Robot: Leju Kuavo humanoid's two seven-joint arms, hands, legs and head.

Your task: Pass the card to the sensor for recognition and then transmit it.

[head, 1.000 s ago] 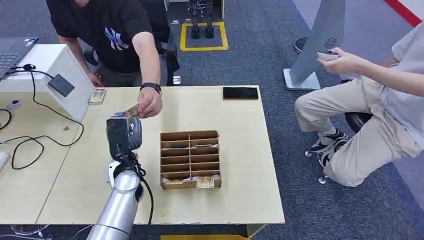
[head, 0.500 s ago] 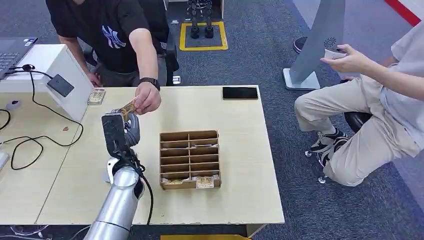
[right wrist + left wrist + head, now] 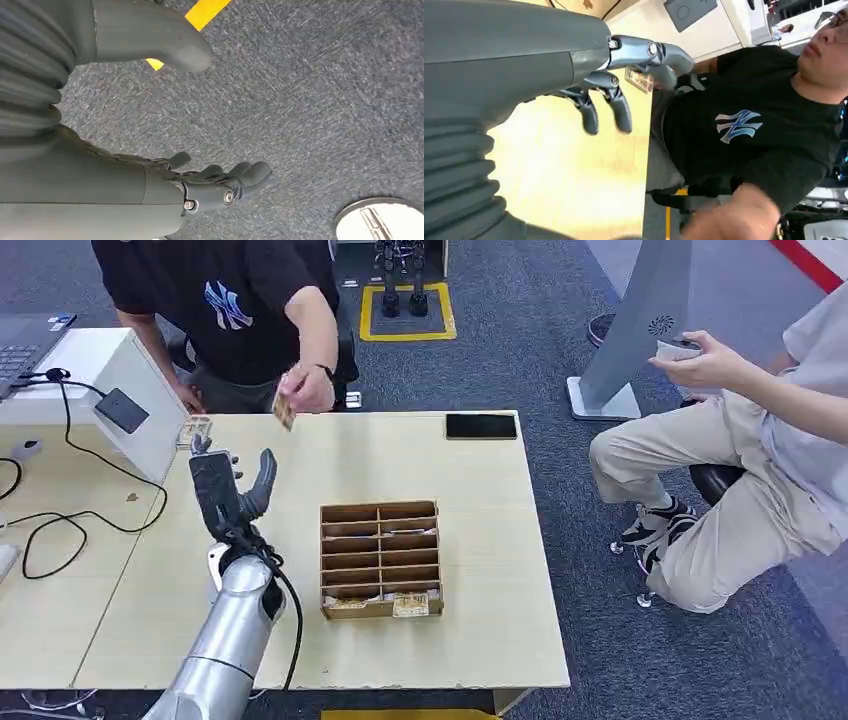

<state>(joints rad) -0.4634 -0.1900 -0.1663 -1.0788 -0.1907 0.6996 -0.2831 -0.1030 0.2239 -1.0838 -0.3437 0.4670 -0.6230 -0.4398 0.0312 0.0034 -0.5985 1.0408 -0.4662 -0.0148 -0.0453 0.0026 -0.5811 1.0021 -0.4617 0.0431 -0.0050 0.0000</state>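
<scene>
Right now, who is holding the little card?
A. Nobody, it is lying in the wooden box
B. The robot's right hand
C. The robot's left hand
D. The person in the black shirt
D. The person's hand pinches the card above the table's far edge, while the robot's left hand is raised below it with fingers spread and nothing in it.

A small tan card (image 3: 284,408) (tilted on edge) held in a person's hand (image 3: 305,388) above the table's far edge.
</scene>
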